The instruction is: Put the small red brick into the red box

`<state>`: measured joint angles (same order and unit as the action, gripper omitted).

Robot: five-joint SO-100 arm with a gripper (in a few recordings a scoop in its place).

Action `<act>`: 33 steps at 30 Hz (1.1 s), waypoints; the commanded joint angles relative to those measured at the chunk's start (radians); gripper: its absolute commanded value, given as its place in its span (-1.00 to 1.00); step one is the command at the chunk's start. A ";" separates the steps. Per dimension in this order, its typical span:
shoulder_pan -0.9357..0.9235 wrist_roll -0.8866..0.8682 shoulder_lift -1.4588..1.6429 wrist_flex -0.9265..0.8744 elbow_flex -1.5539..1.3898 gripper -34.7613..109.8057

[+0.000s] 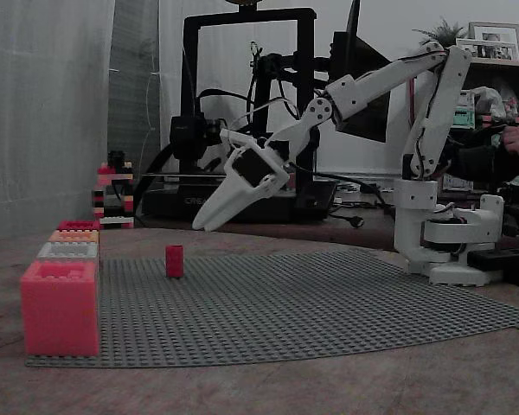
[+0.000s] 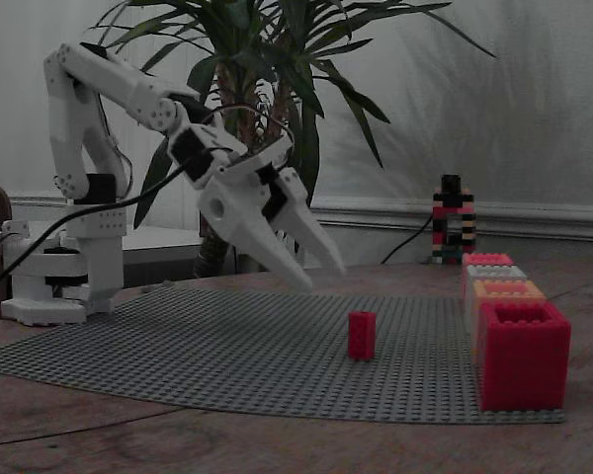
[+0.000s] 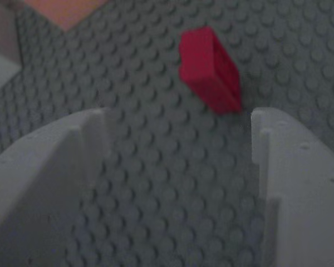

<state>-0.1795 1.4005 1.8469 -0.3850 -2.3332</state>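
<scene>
White two-finger gripper (image 3: 178,189) fingers spread apart, empty, poised above tiny red plastic building brick (image 3: 210,69), upright on grey studded baseplate (image 2: 227,346). Not yet grasped; pick-up and carry to deep crimson brick-built box (image 2: 522,355) at baseplate corner both outstanding.

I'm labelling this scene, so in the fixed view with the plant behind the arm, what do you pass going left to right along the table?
Arm base → pincer → small red brick → red box.
</scene>
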 commanded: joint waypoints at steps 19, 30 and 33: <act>-0.008 -0.035 -0.167 0.118 0.107 -0.15; 0.017 -0.067 -0.230 0.190 0.124 -0.15; 0.020 -0.069 -0.245 0.195 0.133 -0.17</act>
<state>-0.1703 1.3284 1.5831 -0.2117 -2.2703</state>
